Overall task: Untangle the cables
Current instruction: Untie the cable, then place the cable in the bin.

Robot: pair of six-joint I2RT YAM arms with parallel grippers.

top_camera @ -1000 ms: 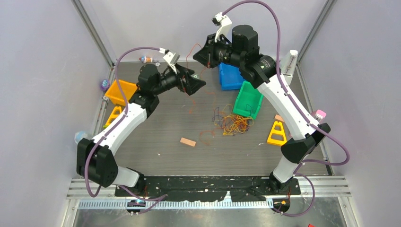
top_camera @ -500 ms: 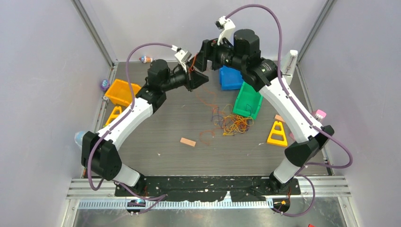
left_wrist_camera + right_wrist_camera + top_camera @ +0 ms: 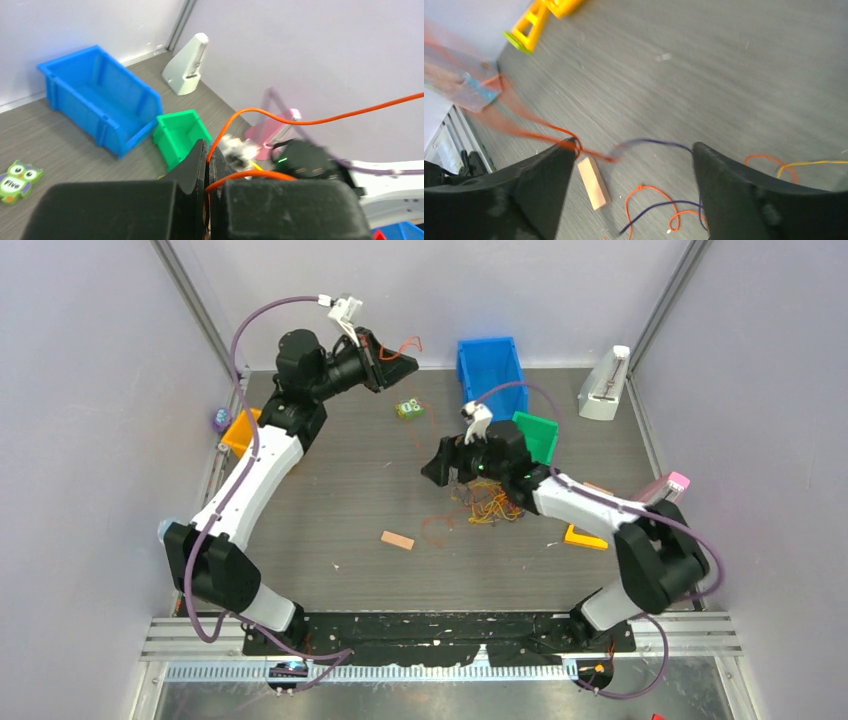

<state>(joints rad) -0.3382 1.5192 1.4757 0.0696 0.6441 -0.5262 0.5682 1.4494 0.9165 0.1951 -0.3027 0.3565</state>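
Holding one orange cable [image 3: 280,119] clamped tight in my left end effector [image 3: 205,150], up well away from the green bin [image 3: 540,435] so the strand draws out of the tangle. The other cables [image 3: 490,502] sit bunched on the tabletop [image 3: 330,510] just beside that bin. My right end effector [image 3: 633,150] hangs wide open and empty over the bunch, probably to pin it. The orange strand's length seems to point back toward the bin; mid-span's too thin to trace.
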